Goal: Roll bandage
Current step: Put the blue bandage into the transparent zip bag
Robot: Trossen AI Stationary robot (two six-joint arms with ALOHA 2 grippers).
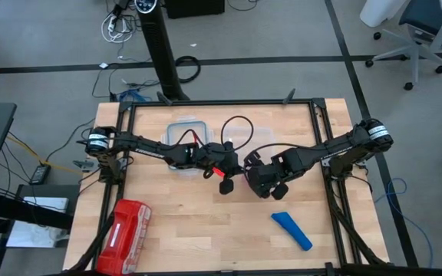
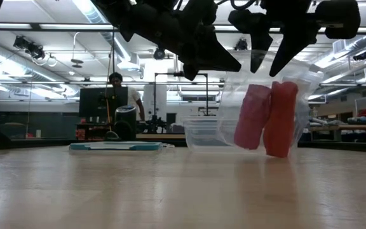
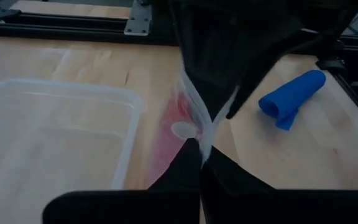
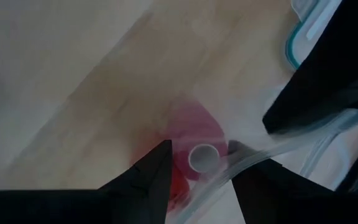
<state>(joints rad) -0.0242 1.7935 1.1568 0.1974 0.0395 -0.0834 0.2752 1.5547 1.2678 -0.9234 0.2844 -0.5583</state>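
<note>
Bandage [image 1: 291, 231], a soft, bright blue fabric roll on the bench, lies beyond both hands; best pinched mid-body. Left hand [image 3: 199, 158] pinches a clear plastic bag [image 2: 265, 111]; right hand [image 4: 201, 165] gapes over it.

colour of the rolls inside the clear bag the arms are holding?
Red-pink: two rolls in the clear bag, one pinker, one redder. Low view shows them best.

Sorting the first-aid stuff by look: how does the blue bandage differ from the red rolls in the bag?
The bandage is bright blue; the rolls are red and pink. The bandage lies bare on the table, away from both hands; the rolls hang upright inside a clear bag held up over the table. The bandage is one piece; the rolls are two. Both look like rolled fabric.
</note>
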